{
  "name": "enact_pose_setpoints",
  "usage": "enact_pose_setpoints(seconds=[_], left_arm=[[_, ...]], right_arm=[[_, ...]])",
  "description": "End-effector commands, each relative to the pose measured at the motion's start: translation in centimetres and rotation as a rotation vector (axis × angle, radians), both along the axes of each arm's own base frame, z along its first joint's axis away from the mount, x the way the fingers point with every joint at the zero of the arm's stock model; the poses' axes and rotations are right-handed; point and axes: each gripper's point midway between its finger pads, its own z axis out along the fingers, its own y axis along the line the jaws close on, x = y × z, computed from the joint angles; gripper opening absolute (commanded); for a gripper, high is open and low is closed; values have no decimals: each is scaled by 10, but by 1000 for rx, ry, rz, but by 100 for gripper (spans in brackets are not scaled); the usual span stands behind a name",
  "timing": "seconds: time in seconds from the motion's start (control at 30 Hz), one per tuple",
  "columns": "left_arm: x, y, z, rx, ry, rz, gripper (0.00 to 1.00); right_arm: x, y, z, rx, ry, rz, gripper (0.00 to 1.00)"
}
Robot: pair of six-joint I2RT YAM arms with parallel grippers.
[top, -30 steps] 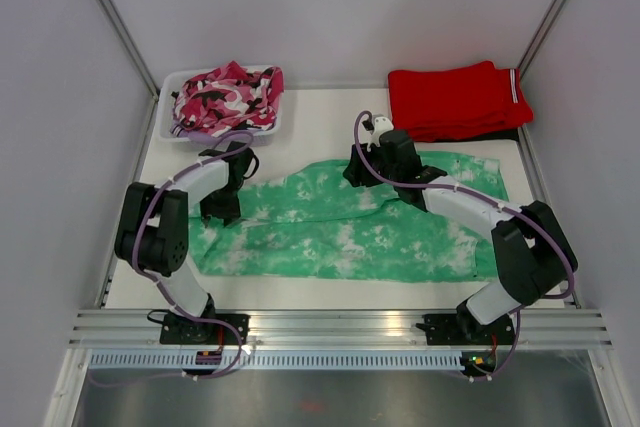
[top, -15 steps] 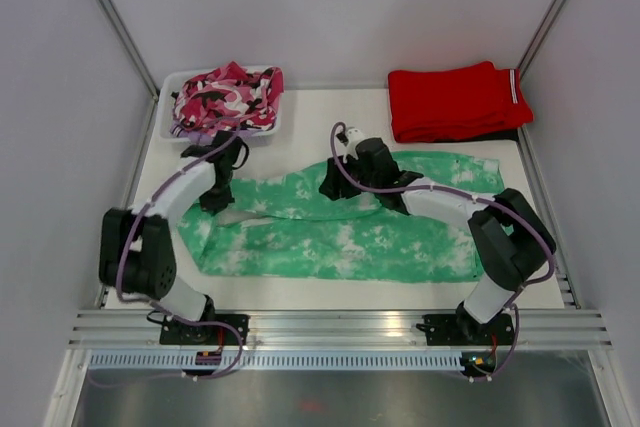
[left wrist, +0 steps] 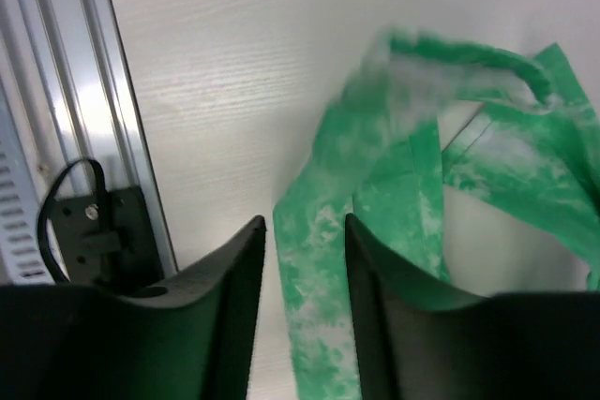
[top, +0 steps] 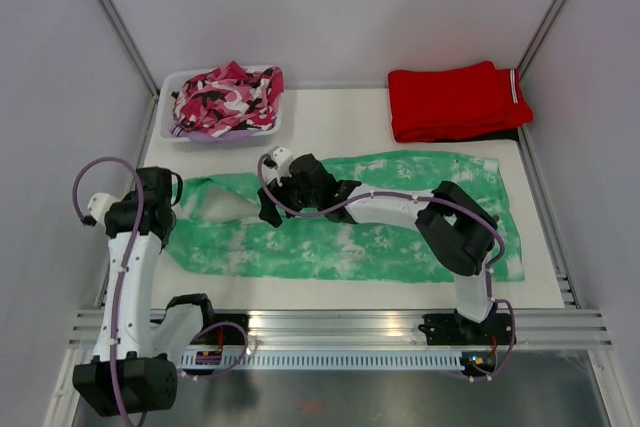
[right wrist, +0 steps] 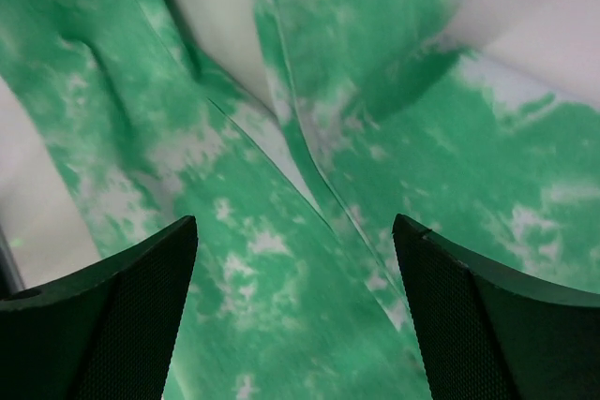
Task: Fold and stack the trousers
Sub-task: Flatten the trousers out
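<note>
Count: two arms, two grippers, three garments, one basket.

The trousers (top: 390, 247), one pair, lie spread flat across the middle of the table (top: 330, 117), running from centre left to near the right edge of the table; the waist opening gapes at the left end, showing bare table inside it.

Left gripper (left wrist: 306, 224), at centre left of the overhead view: fingers (left wrist: 234, 297) drawn in to a narrow gap, and that gap is empty; the trousers' fabric seen through it lies on the table beyond the fingers.

Right gripper (right wrist: 295, 222), reached far across to centre left, over the trousers near the waist opening: fingers (right wrist: 141, 306) spread wide apart with nothing between them; green fabric lies beneath.

One red garment (top: 455, 99), folded, at upper right, clear of the trousers; one camouflage garment (top: 228, 95) heaped in the basket (top: 166, 107) at upper left.

Obstructed: the right arm overlies the trousers' middle in the overhead view; the left gripper's tips are hidden there under its own wrist; both wrist views cut off the finger bases; a dark patch under the red garment's lower right corner cannot be identified.
</note>
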Motion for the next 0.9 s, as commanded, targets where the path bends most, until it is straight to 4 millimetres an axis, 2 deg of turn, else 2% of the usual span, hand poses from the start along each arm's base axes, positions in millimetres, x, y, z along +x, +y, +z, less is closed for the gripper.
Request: enact_pose_setpoints(seconds=[0.0, 0.07, 0.1, 0.17, 0.2, 0.23, 0.27, 0.3, 0.37, 0.4, 0.43, 0.47, 0.53, 0.57, 0.6, 0.67, 0.7, 0.73, 0.87], left_arm=[[-46, 1, -9, -18, -30, 258, 50], [-55, 1, -6, -15, -51, 258, 64], [-57, 3, -2, 2, -48, 244, 81], [-50, 6, 17, 26, -116, 189, 87], [-44, 7, 26, 60, -97, 84, 89], [-27, 0, 34, 42, -143, -20, 91], [12, -15, 47, 9, -240, -199, 91], [27, -25, 50, -29, -282, -268, 92], [60, -46, 37, -127, -302, -378, 92], [87, -61, 31, -170, -358, -479, 92], [101, -61, 11, -195, -308, -479, 91], [108, -59, -2, -204, -277, -476, 91], [129, -53, -15, -189, -220, -503, 89], [138, -51, -39, -204, -115, -537, 88], [150, -48, -35, -195, -99, -540, 87], [160, -41, -44, -191, -37, -536, 82], [167, -33, -52, -198, 3, -503, 80], [172, -27, -56, -208, 4, -481, 72], [182, -16, -88, -271, 25, -448, 66]], right_arm=[[8, -10, -4, -47, -13, -75, 92], [9, -18, 2, -42, -30, -101, 92], [6, -25, 11, -37, -41, -110, 92], [7, -38, 17, -68, -59, -144, 93], [8, -45, 36, -50, -78, -169, 93], [11, -53, 40, -49, -65, -214, 94], [23, -70, 57, -29, -75, -289, 95], [30, -83, 62, -26, -47, -343, 97], [38, -111, 66, -14, 30, -439, 97], [51, -137, 86, 32, 27, -506, 98], [50, -153, 80, 44, 61, -542, 98], [60, -182, 102, 96, 34, -604, 98], [63, -218, 107, 94, 10, -693, 98], [63, -247, 111, 80, -20, -762, 98], [63, -265, 110, 55, -35, -819, 98], [60, -315, 100, -18, -52, -976, 98], [58, -330, 96, -36, -44, -1025, 98], [54, -354, 88, -46, -15, -1101, 98], [46, -383, 73, -8, 60, -1166, 98]])
